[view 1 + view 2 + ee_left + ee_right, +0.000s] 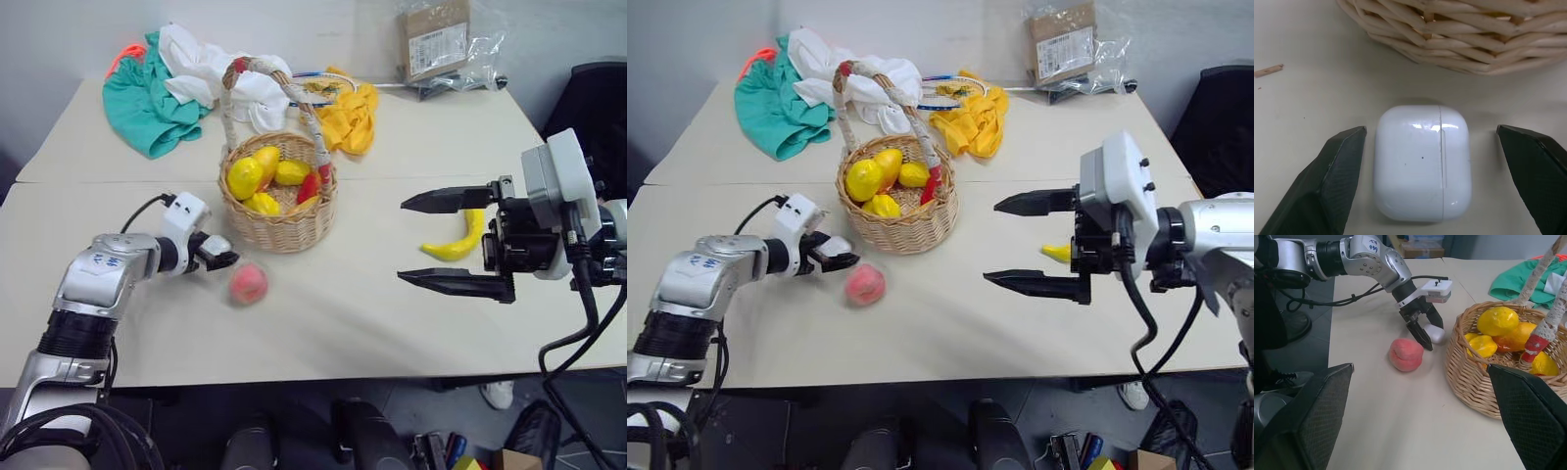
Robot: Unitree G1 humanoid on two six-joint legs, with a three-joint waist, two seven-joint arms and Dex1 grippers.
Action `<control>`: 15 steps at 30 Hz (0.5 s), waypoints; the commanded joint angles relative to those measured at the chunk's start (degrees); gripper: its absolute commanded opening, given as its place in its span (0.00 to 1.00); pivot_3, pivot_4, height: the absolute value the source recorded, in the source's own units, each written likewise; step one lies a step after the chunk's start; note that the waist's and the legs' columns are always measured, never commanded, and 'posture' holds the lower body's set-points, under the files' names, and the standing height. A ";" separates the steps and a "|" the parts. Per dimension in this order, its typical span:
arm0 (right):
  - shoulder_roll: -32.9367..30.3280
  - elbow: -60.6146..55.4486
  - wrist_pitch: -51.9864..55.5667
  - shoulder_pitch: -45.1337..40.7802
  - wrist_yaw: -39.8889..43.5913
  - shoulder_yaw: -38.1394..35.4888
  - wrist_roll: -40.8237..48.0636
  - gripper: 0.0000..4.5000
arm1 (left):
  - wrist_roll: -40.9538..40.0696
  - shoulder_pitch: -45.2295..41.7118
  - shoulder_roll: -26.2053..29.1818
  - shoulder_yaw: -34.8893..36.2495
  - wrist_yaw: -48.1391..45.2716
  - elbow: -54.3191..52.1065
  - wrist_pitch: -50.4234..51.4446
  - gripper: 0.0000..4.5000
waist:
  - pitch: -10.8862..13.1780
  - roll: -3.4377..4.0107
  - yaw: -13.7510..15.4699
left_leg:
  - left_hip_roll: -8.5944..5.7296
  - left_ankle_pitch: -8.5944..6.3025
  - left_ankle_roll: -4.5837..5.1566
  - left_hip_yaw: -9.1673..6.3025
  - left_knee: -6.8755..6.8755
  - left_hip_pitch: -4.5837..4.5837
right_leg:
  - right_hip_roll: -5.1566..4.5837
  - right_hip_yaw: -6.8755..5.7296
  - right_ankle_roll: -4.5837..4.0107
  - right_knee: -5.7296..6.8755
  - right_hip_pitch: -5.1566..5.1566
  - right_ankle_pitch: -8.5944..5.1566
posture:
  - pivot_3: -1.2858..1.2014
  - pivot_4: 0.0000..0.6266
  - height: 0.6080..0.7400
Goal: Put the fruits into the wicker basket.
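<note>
Between the left gripper's [1430, 161] parted fingers lies a white case [1422, 161], untouched.

Both arms out, jaws apart

The left gripper [221, 253] reaches low, angled down, jaws partly spread. The right gripper [436, 242] hangs higher, pointing sideways toward the left arm, its jaws spread wide.

Pale table [392, 323] with wicker basket [279, 220], peach [248, 284], banana [457, 240], white case [1422, 161], heaped cloths [157, 93].

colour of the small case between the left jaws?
Glossy white; the case shows best in the left wrist view, on the table by the wicker basket.
</note>
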 commanded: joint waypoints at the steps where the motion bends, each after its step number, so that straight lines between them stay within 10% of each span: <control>1: -0.02 -0.89 -1.01 -1.02 -0.20 -0.87 0.19 1.00 | 1.96 0.01 -0.22 -0.63 -0.56 1.77 -0.01 0.74 | 0.00 0.00 0.07 | 0.00 0.00 0.02 -0.01 0.04 0.00 | -0.01 0.00 0.00 0.03 0.01 0.00 | 0.52 0.24 1.00; 4: 0.36 0.42 -2.06 -1.04 0.47 0.20 -1.19 1.00 | 1.61 0.72 -1.05 0.18 -0.69 0.43 0.50 0.54 | -0.01 -0.01 0.16 | 0.00 -0.14 0.27 -0.02 0.09 0.03 | -0.04 -0.01 0.00 0.08 0.05 0.00 | 0.52 0.24 1.00; 15: 3.29 3.00 -6.07 0.65 4.40 3.59 -4.58 1.00 | 3.71 17.56 1.05 31.37 16.84 -2.89 5.61 0.52 | -0.02 -0.02 -1.72 | 0.12 -0.13 0.27 -0.02 0.04 0.11 | 0.01 0.02 -0.04 0.25 0.00 -0.03 | 0.52 0.24 1.00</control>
